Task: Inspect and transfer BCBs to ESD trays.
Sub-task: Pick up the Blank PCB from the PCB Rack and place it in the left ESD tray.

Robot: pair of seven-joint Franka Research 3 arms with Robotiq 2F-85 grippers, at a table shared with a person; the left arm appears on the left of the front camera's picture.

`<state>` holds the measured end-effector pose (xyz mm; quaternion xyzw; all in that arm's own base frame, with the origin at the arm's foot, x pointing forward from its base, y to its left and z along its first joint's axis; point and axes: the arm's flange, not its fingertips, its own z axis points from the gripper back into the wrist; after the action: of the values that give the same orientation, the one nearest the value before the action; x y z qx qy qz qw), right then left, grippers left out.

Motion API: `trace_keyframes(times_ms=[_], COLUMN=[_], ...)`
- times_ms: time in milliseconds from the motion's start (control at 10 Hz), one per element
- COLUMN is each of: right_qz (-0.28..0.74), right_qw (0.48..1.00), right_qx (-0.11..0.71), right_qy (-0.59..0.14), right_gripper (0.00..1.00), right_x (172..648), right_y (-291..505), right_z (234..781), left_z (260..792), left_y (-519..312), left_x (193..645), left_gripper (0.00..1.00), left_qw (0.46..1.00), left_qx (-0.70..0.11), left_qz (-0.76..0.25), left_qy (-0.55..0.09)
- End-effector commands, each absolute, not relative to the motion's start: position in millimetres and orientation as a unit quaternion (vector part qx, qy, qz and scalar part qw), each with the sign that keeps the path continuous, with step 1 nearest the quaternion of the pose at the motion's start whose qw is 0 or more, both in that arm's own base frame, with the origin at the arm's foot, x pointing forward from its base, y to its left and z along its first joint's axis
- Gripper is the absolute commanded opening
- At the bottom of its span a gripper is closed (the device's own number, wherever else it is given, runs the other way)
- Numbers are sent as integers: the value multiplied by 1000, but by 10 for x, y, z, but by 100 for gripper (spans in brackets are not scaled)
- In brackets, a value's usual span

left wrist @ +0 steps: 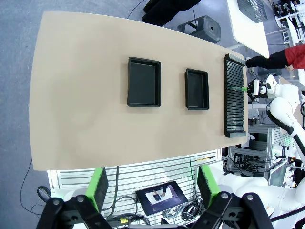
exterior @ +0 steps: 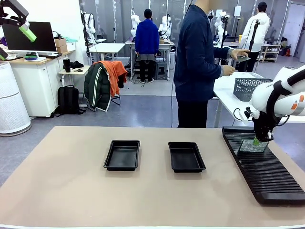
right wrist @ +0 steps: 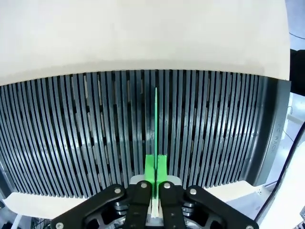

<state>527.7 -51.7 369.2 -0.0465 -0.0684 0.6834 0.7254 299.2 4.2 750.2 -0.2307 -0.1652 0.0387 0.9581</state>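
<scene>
BCB point(exterior: 249, 147) stands on edge in the black ribbed rack point(exterior: 274, 179) at your right end of the desk point(exterior: 62, 186), toward the rack's far end. The right arm's jaws are clamped on its top edge. In the front view those jaws cover part of the upper edge, and you cannot tell how deep the lower edge sits in its slot. From the right wrist the BCB point(right wrist: 156, 109) is edge-on, a thin green line with its faces unreadable, and the green pads point(right wrist: 150, 167) press it from both sides. The rack runs off the front picture's right edge.

Your right arm point(exterior: 279, 93) comes in from the right and bends so the wrist points straight down over the rack. Your left arm point(exterior: 12, 12) is raised high in the top left corner and cut off by the frame. Its wrist camera looks down on the whole desk, and its jaws stand wide apart, holding nothing.

Two ESD trays point(exterior: 122, 142) lie side by side at mid-desk, apart from each other, floors bare. The desk top is plain tan. Beyond its far edge a person point(exterior: 195, 62) in a dark top faces a white table carrying a grey mesh basket point(exterior: 251, 88).
</scene>
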Motion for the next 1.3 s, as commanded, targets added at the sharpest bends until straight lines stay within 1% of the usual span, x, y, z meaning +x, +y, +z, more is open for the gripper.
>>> trace_keyframes(times_ms=[0, 200, 300, 600, 800, 1000, 1200], right_qz=[684, 684, 683, 688, 686, 667, 657], right_qw=[725, 725, 725, 720, 721, 739, 745], right_qx=[-46, -46, -47, -65, -75, -82, -92], right_qy=[-68, -68, -68, -65, -66, -51, -69], right_gripper=[0, 0, 2, 2, 2, 2, 2], right_x=[5277, 5277, 5277, 5236, 5181, 5070, 4870], right_y=[-515, -515, -517, -478, -460, -351, -270], right_z=[3692, 3692, 3692, 4169, 4585, 5170, 5813], left_z=[7497, 7497, 7497, 7497, 7497, 7497, 7497], left_y=[46, 46, 46, 46, 46, 46, 46], left_x=[2995, 2995, 2995, 2995, 2995, 2995, 2995], left_gripper=[100, 100, 100, 100, 100, 100, 100], left_qw=[958, 958, 958, 958, 958, 958, 958], left_qx=[-231, -231, -231, -231, -231, -231, -231], left_qz=[40, 40, 40, 40, 40, 40, 40], left_qy=[-166, -166, -166, -166, -166, -166, -166])
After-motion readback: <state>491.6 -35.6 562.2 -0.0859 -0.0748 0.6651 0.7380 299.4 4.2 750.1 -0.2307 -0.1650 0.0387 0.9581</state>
